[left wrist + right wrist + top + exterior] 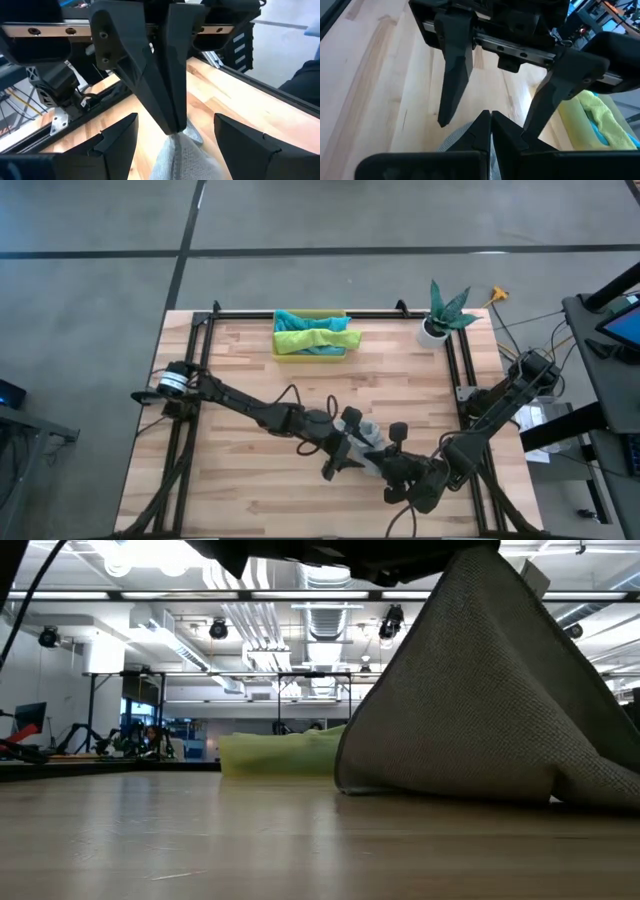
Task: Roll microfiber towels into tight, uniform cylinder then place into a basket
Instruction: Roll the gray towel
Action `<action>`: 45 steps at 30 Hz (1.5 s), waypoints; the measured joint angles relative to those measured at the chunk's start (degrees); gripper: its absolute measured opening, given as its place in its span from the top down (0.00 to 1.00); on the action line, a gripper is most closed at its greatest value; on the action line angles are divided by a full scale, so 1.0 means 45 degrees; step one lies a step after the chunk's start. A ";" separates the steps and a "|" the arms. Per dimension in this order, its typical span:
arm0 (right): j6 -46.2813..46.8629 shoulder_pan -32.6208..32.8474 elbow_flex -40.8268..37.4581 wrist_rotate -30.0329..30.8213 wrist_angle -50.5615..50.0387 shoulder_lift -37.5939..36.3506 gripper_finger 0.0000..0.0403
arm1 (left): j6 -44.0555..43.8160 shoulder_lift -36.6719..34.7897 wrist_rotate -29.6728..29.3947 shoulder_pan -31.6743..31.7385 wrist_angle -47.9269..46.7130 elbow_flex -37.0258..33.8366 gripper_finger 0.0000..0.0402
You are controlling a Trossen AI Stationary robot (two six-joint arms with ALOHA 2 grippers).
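Now grey towel tented upward, peak in right gripper

Bright, even overhead light glares from ceiling lamps; wrist foregrounds blur.

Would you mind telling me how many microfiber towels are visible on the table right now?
3, possibly more hidden. A teal towel and a lime green towel lie in the yellow basket; a grey towel hangs pinched in the right claw near the table's front.
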 joint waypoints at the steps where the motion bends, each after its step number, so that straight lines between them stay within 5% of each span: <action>1: 0.0000 0.0000 0.0000 -0.0001 0.0000 0.0000 0.98 | -0.0001 -0.0003 -0.0087 0.0000 -0.0040 -0.0003 0.39; 19: 0.0005 0.0000 0.0000 0.0000 -0.0015 0.0000 0.98 | -0.1713 -0.0155 -0.0622 0.0223 -0.0547 0.0049 0.41; 38: -0.0053 -0.0005 0.0000 0.0082 0.0000 0.0000 0.98 | -0.1640 -0.0175 -0.0353 0.0283 -0.0976 0.0144 0.98; 45: -0.0036 -0.0005 0.0000 0.0075 -0.0002 0.0005 0.98 | -0.1633 -0.0180 -0.0351 0.0296 -0.1706 0.0519 1.00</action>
